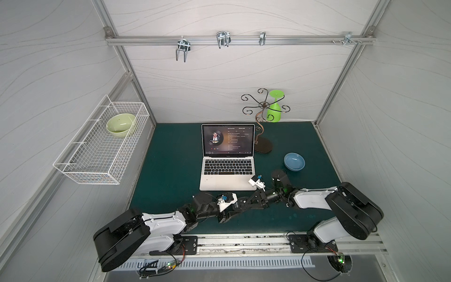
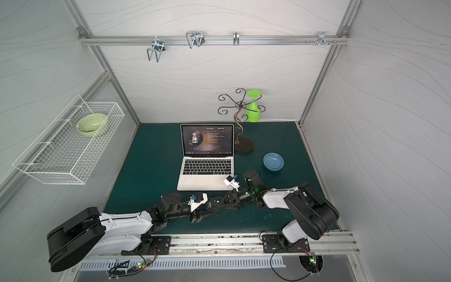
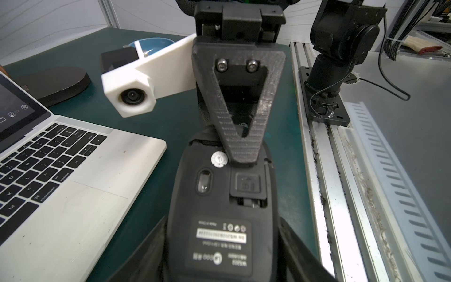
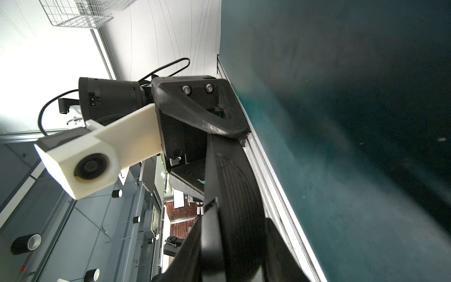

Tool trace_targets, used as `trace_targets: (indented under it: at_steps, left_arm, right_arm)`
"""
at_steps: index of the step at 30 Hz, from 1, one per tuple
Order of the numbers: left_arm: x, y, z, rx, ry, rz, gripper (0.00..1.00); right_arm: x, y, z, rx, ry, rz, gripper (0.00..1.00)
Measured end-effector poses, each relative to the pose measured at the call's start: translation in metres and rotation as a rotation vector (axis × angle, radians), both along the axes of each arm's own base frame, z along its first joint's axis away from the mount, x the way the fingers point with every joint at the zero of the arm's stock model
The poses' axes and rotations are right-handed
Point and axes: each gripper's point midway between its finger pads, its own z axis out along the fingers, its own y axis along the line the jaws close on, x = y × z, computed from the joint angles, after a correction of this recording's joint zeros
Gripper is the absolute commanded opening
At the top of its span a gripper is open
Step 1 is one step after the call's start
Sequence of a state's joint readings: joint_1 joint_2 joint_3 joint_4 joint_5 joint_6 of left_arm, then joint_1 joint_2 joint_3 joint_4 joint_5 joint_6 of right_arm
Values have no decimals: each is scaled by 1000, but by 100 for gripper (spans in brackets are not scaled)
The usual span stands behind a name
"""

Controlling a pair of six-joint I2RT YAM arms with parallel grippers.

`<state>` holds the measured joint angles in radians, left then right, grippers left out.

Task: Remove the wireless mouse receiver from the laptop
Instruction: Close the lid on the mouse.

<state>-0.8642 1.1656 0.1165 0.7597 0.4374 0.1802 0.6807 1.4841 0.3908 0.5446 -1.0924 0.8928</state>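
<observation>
Watching both arms crowd black mouse (image 3: pixel 219 207), lower centre of left wrist view, underside up. Left gripper (image 3: pixel 220 246) clamps its sides. Right gripper (image 3: pixel 242 156) straddles its nose, jaws partway in; can't tell if gripping. Wireless mouse receiver not visible anywhere. Laptop (image 1: pixel 227 171) centre of both top views, untouched. Risk: opposing squeezes twist mouse loose, dropping it onto green mat (image 1: pixel 170 158); receiver maybe left plugged in.
</observation>
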Motion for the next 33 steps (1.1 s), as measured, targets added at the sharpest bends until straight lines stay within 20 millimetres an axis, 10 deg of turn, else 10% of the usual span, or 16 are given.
trace_targets:
  at_steps: [14,33]
  left_arm:
    - [-3,3,-9,32,20,-4,0]
    - [-5,9,-11,44,38,13,0]
  right_arm:
    - [-5,2,-8,-45,-6,12,31]
    - [-8,21,-27,-110,-102,60,73]
